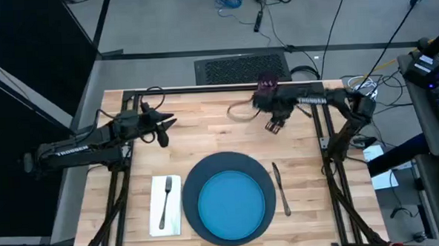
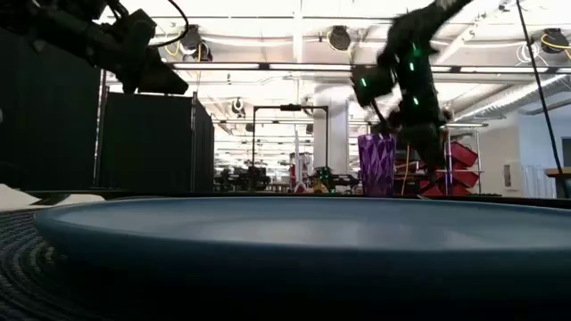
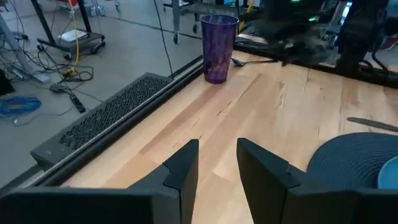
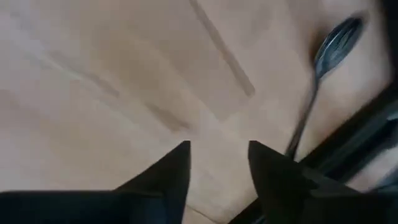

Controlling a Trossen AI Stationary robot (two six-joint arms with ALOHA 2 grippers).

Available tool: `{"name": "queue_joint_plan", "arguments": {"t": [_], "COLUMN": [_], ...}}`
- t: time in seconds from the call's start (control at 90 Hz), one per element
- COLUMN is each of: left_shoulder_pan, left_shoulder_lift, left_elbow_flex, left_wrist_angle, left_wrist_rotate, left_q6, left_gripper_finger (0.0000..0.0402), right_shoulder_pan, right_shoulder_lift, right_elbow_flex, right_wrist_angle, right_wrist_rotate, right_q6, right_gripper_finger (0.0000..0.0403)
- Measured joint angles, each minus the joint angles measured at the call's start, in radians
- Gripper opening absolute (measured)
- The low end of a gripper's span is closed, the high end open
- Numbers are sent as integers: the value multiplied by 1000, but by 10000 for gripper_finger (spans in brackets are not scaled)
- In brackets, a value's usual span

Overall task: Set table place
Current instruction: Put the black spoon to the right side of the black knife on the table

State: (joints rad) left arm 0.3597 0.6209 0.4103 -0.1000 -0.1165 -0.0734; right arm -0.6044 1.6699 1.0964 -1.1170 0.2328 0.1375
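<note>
A bright blue plate [image 1: 234,202] sits on a dark navy round disc [image 1: 195,176] at the table's near middle. Left of the disc, a metal fork [image 1: 165,202] lies on a white napkin [image 1: 157,215]. A knife [image 1: 281,188] lies right of the disc. The purple cup [image 1: 267,84] stands upright at the far edge, and the spoon [image 3: 249,61] lies flat on the wood beside it. My right gripper [image 1: 274,126] hangs open above bare wood just on the near side of the cup, with the spoon [image 4: 323,62] off to one side of its fingers. My left gripper [image 1: 168,129] is open over the table's left part.
The table [image 1: 205,138] is pale planks in a thin black frame. A dark grated mat [image 1: 241,67] lies on the floor past the far edge. Bare wood lies between the two grippers and the disc. Cables and equipment [image 1: 433,91] crowd the right side beyond the table.
</note>
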Motion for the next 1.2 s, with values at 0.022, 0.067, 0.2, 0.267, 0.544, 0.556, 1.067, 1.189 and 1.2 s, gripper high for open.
{"name": "queue_joint_plan", "arguments": {"t": [0.022,0.067,0.2,0.267,0.544,0.556,1.067,1.189,1.2], "left_shoulder_pan": [0,0,0,0,0,0,0,0,0], "left_shoulder_lift": [0,0,0,0,0,0,0,0,0], "left_elbow_flex": [0,0,0,0,0,0,0,0,0], "left_wrist_angle": [-3,-13,-47,-73,-133,-133,-128,-128,-128], "left_wrist_rotate": [0,0,0,-2,-53,-53,-51,-49,-48], "left_q6": [0,-4,-26,-27,-71,-75,-106,-106,-106], "left_gripper_finger": [97,97,97,97,97,97,97,97,97], "right_shoulder_pan": [-26,-73,-180,-218,-357,-364,-496,-496,-496], "right_shoulder_lift": [0,-2,-47,-84,-222,-222,-79,-28,-23], "right_elbow_flex": [-10,-26,-57,-63,-64,-64,-64,-64,-64], "right_wrist_angle": [5,6,31,53,162,167,225,247,249], "right_wrist_rotate": [-1,-4,-37,-111,-180,-180,-213,-211,-210], "right_q6": [-16,-38,-126,-173,-256,-260,-354,-352,-352], "right_gripper_finger": [178,187,202,204,202,202,201,201,201]}}
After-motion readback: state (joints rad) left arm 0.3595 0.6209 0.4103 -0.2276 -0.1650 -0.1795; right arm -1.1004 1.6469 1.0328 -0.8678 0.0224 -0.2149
